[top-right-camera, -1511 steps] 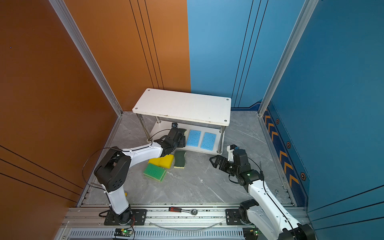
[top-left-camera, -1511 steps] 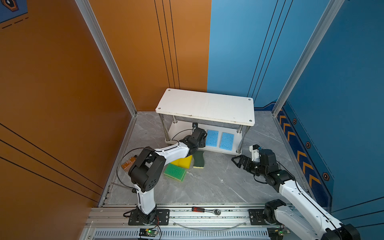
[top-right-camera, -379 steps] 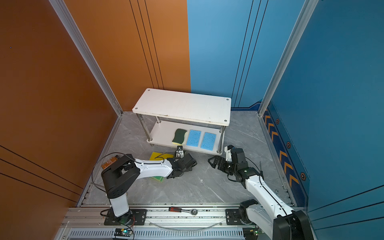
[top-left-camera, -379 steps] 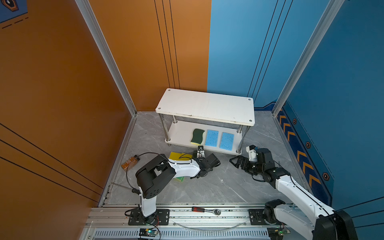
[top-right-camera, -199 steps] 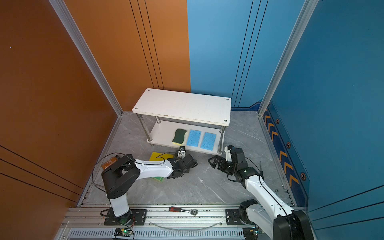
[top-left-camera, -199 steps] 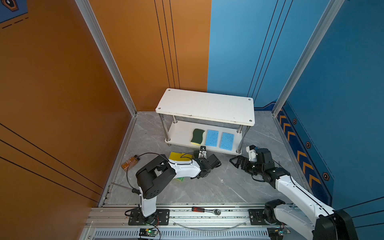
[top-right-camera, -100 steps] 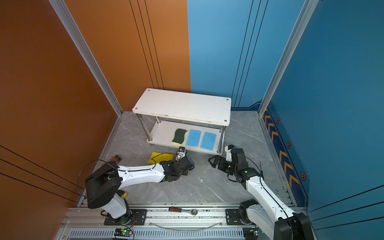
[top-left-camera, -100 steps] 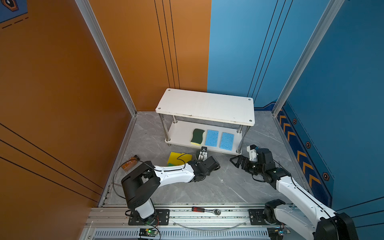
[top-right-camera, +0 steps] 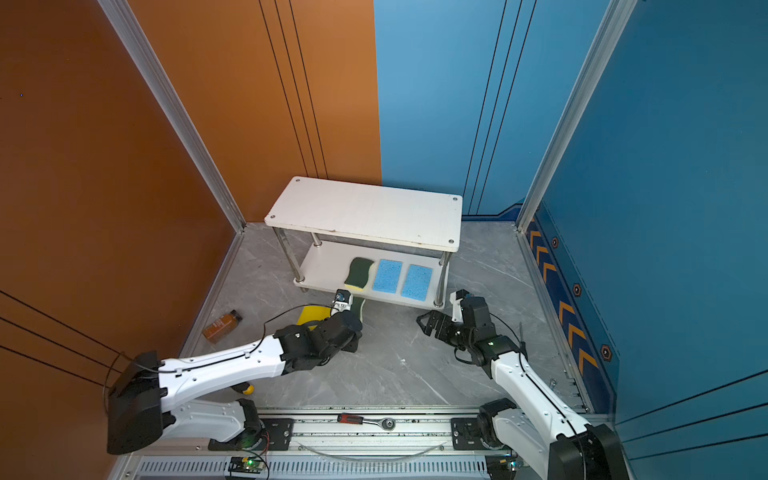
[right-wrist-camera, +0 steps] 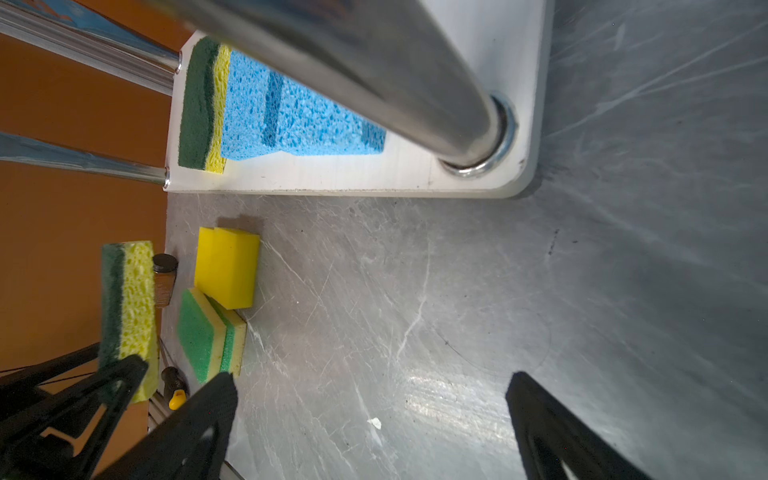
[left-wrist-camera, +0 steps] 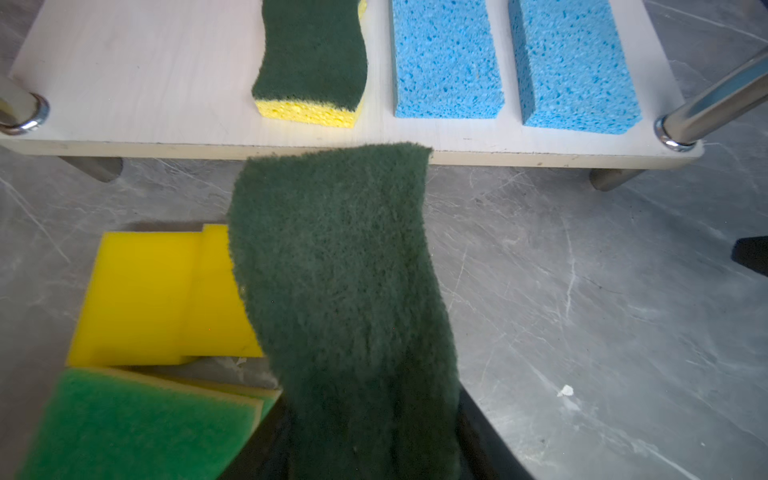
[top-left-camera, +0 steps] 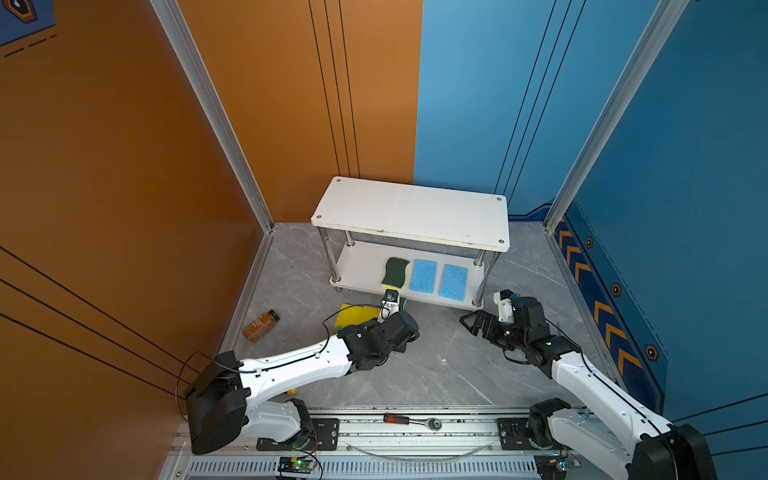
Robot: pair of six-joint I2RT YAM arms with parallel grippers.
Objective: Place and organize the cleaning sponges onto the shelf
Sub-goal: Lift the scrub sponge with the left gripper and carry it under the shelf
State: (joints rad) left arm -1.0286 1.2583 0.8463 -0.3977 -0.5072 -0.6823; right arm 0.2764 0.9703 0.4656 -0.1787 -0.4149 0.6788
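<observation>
- Two-tier white shelf with shiny metal posts (top-left-camera: 411, 216): its lower board carries one dark-green wavy-edged yellow-backed sponge (top-left-camera: 395, 270) and two light-blue porous rectangular sponges (top-left-camera: 423, 275), side by side.
- My left pincer (left-wrist-camera: 370, 453): clamped on a second dark-green wavy sponge (left-wrist-camera: 340, 270), lifted off the grey floor just in front of the lower board.
- My right pincer (top-left-camera: 471, 322): jaws spread wide, holding nothing, near the shelf's front right post.
- Floor: two plain yellow foam blocks (left-wrist-camera: 158, 295), touching; beside them, two light-green-topped yellow sponges (left-wrist-camera: 137, 419), overlapping.
- Small brown bottle (top-left-camera: 260, 326): lying by the orange wall.
</observation>
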